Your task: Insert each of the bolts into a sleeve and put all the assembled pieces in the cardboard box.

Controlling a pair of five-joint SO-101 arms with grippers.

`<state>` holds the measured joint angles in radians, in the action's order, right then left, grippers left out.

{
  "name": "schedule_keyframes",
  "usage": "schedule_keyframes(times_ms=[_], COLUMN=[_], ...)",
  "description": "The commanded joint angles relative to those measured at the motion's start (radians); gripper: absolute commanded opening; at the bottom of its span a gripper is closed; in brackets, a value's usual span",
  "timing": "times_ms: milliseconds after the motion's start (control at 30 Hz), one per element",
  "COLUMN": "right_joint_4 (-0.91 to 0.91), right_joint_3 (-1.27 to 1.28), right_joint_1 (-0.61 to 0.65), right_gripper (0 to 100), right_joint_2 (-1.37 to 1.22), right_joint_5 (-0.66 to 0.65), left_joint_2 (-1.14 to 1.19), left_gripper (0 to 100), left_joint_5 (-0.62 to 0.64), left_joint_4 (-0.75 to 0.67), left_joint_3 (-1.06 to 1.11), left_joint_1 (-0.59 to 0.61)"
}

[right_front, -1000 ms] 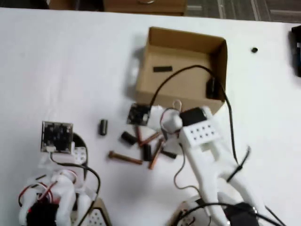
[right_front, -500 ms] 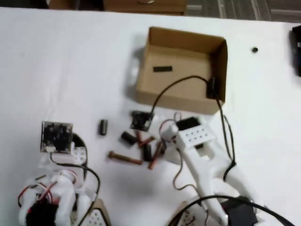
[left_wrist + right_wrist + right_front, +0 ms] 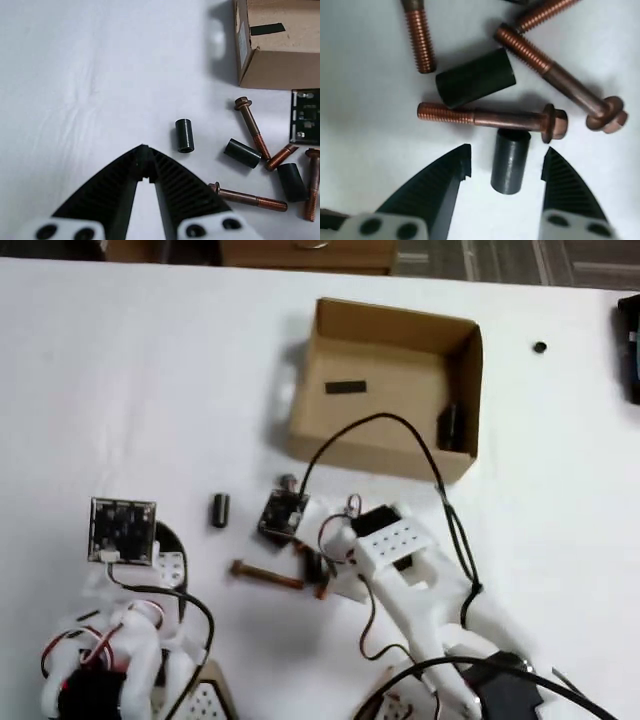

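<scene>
Right claw (image 3: 505, 156) hangs low over the heap of parts with its jaws apart. One black sleeve (image 3: 510, 167) lies on the surface between the two fingers, and as far as I can see neither finger touches it. Just past this sleeve a copper bolt (image 3: 490, 119) lies crosswise, with its head close to the sleeve's far end. Beyond that bolt lies a second sleeve (image 3: 476, 77), and a slanted bolt (image 3: 555, 75) runs beside it, with its head pointing away from the heap.

Left claw (image 3: 145, 162) is pressed together and grips nothing. It is over the bare white surface (image 3: 75, 75), well apart from the heap. A lone sleeve (image 3: 184, 135) lies near its tip, separate from the other parts.

In the high view the cardboard box (image 3: 370, 452) stands open beyond the heap. A dark piece (image 3: 451, 425) rests in one corner against the wall, but I cannot tell whether it is a sleeve with a bolt inside. A black strip (image 3: 345, 387) lies flat on the box floor.
</scene>
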<state>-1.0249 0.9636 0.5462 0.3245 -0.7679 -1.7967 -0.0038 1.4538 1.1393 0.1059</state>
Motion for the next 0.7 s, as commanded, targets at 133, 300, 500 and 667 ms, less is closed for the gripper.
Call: schedule_keyframes(times_ms=[133,300,500,667], right_joint_4=[0.031,0.039,0.107,0.116], right_joint_3=[0.003,0.011,0.063,0.023], right_joint_1=[-0.062,-0.082,-0.082,-0.081], right_gripper=[22.6,22.6,22.6,22.6], right_joint_2=[0.001,0.001,-0.035,-0.131], right_joint_5=[-0.003,-0.003,-0.003,-0.003], left_joint_2=[-0.025,-0.025,-0.025,-0.025], left_gripper=[2,2,2,2], left_joint_5=[-0.006,-0.006,-0.006,-0.006], left_joint_4=[-0.006,-0.005,-0.005,-0.005], left_joint_3=[-0.004,-0.004,-0.008,-0.008], left_joint_1=[-0.003,-0.003,-0.003,-0.003])
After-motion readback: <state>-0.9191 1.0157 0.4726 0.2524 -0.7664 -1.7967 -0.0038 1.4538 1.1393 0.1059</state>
